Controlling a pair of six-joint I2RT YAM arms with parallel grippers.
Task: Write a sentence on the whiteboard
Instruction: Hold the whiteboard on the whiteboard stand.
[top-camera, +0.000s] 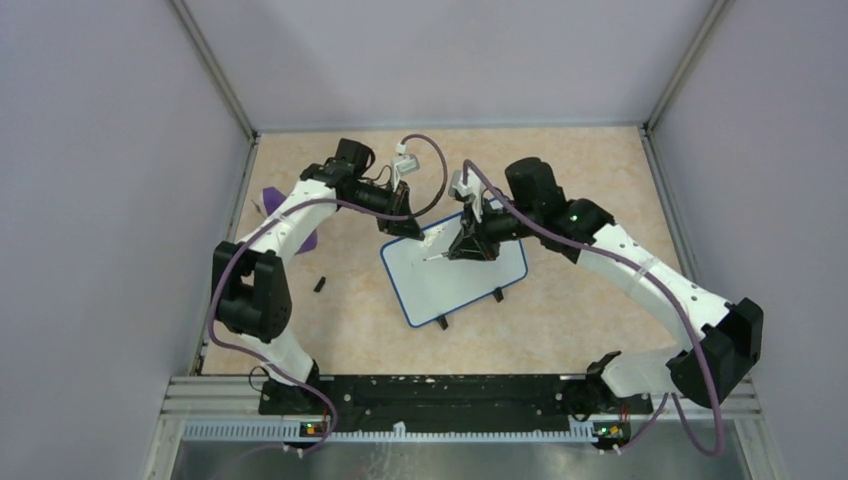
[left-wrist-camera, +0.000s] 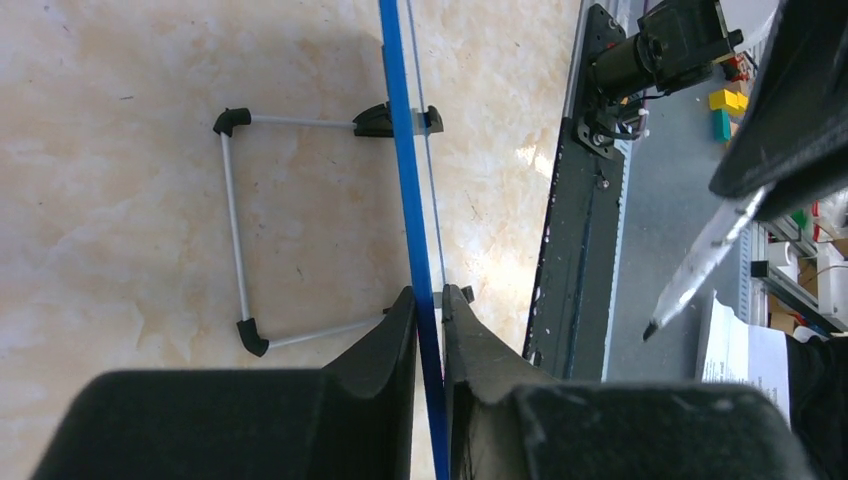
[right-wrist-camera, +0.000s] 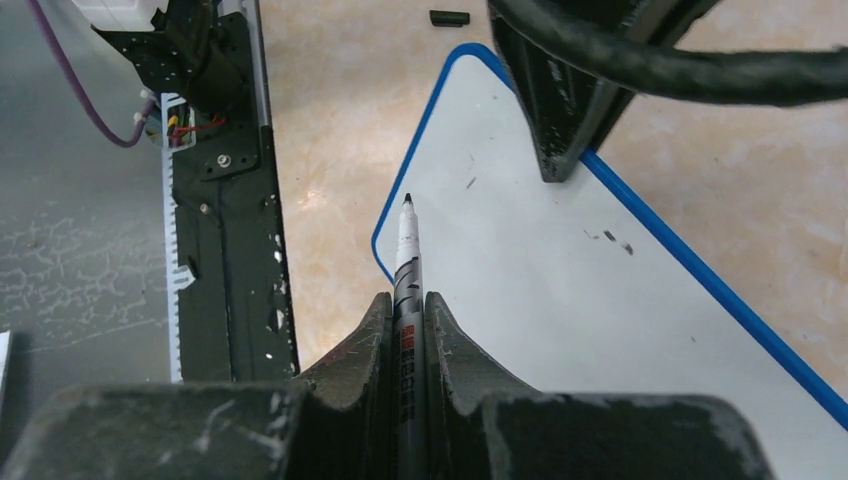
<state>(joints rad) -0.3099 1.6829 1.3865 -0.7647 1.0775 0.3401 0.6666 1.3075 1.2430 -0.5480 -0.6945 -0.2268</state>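
Observation:
The whiteboard (top-camera: 455, 285) lies tilted mid-table, blue-framed, on two small black feet. My left gripper (top-camera: 405, 228) is at its far left corner. In the left wrist view the blue frame edge (left-wrist-camera: 400, 120) runs between the fingers (left-wrist-camera: 400, 330), and the left gripper (left-wrist-camera: 430, 300) is shut on it. My right gripper (top-camera: 468, 245) hovers over the board's upper part, shut on a black-tipped marker (right-wrist-camera: 408, 240) whose tip points at the board's left edge. In the right wrist view the whiteboard (right-wrist-camera: 560, 290) shows white with a few small specks. The sentence is not in view.
A purple wedge (top-camera: 275, 205) sits at the left, partly under the left arm. A small black cap (top-camera: 320, 284) lies on the table left of the board. The board's wire stand (left-wrist-camera: 235, 220) rests behind it. Grey walls enclose the table.

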